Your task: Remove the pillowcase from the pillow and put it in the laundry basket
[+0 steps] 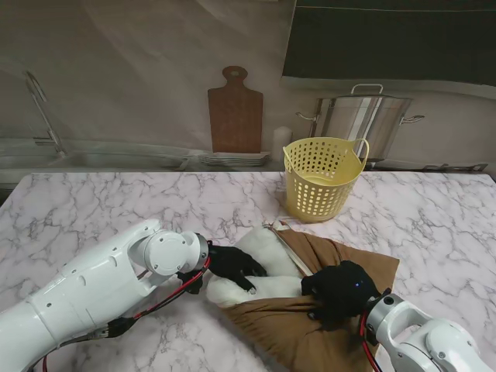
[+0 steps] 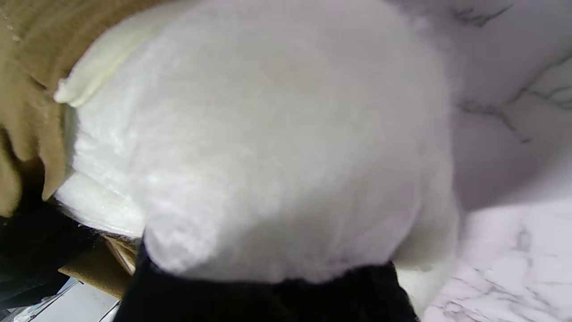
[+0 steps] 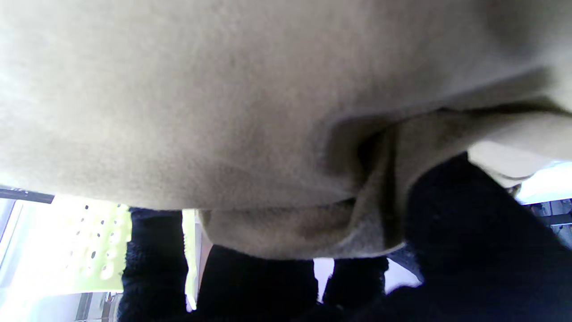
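Lying in the lower middle of the stand view, the soft white fleecy pillow pokes out of the rumpled brown fabric pillowcase on the grey-veined white marble table. The black-gloved left hand rests on the bare white end, fingers curled over the plush; in its wrist view the fuzzy pillow fills the frame with the brown cloth bunched at one edge. The black-gloved right hand clutches the pillowcase at its open edge; its wrist view shows dark knit fingers folded around a thick fold of matte brown cloth. The round yellow perforated plastic laundry basket stands upright in the upper middle, just beyond the pillow.
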{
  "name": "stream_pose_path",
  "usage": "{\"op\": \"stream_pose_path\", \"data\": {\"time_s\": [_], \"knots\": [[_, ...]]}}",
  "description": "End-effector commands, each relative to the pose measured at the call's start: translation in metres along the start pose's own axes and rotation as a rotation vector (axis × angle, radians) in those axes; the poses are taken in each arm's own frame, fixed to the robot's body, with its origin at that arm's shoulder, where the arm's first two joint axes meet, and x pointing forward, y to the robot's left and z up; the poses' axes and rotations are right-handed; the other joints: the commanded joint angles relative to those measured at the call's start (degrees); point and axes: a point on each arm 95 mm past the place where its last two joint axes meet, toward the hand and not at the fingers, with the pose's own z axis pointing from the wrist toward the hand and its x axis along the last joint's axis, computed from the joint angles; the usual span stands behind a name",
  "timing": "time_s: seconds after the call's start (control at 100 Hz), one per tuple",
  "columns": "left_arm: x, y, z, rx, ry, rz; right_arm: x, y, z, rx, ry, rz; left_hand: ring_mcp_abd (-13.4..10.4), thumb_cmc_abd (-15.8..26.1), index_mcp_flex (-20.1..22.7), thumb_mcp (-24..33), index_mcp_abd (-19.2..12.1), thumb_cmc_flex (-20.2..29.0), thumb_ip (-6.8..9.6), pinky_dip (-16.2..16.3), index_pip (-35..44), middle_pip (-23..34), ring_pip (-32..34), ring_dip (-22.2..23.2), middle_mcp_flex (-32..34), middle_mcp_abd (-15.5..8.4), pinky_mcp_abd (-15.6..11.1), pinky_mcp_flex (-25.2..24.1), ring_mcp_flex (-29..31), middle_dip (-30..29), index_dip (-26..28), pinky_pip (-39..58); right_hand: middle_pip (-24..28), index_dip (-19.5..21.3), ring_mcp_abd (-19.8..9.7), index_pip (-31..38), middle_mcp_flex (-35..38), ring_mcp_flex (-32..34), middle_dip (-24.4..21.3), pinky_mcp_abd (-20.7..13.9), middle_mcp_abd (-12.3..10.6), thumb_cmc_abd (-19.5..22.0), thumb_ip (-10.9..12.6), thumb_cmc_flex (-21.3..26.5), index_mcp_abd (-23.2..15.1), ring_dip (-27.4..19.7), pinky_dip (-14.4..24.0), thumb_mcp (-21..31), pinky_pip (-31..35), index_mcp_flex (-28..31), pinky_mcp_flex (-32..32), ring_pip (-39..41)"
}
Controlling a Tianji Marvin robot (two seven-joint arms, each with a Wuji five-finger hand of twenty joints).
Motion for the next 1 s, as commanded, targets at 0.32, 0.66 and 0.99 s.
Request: {"op": "stream_pose_path", "data": {"time_s": [0.32, 0.66, 0.99], "knots": [[-0.049, 0.057, -0.006, -0.141, -0.118, -0.046, -0.028, -0.014, -0.028, 0.064, -0.137, -0.074, 3.2, 0.6, 2.2, 5.1, 9.8, 5.0, 3.29, -1.5, 3.3, 2.5, 1.2, -0.8, 2.6, 5.6, 10.3, -0.4, 2.1, 0.6, -0.2, 77.9, 6.5, -1.3, -1.2, 3.9, 3.7, 17.2, 0.9, -4.1, 2.0, -7.2, 3.3, 13.3, -0.1, 10.8, 1.3, 15.8, 7.2, 3.1, 5.2, 38.2], [-0.052, 0.060, -0.008, -0.165, -0.124, -0.034, -0.063, -0.029, -0.044, 0.097, -0.333, -0.112, 3.0, 0.5, 2.2, 5.1, 9.7, 4.8, 3.29, -1.4, 3.4, 2.4, 1.1, -0.8, 2.6, 5.4, 10.2, -0.5, 2.1, 0.6, -0.3, 77.7, 6.2, -1.6, -1.5, 3.8, 3.8, 17.0, 0.8, -4.4, 2.4, -7.4, 3.1, 13.3, 0.1, 10.8, 0.8, 15.9, 7.3, 3.3, 6.1, 39.6], [-0.047, 0.059, -0.015, -0.099, -0.102, -0.016, -0.060, -0.040, -0.022, 0.084, -0.252, -0.009, 3.6, 1.0, 1.1, 4.8, 8.3, 3.7, 3.13, -1.3, 2.6, 1.5, 0.3, -1.1, 0.6, 5.8, 10.5, -2.2, 0.3, 0.2, -0.9, 76.8, 3.8, -4.9, -1.1, 1.1, 3.7, 16.8, 0.0, -4.2, 2.3, -4.5, 1.6, 12.9, -0.5, 9.2, 0.1, 12.7, 6.5, 2.3, 4.7, 35.5]]}}
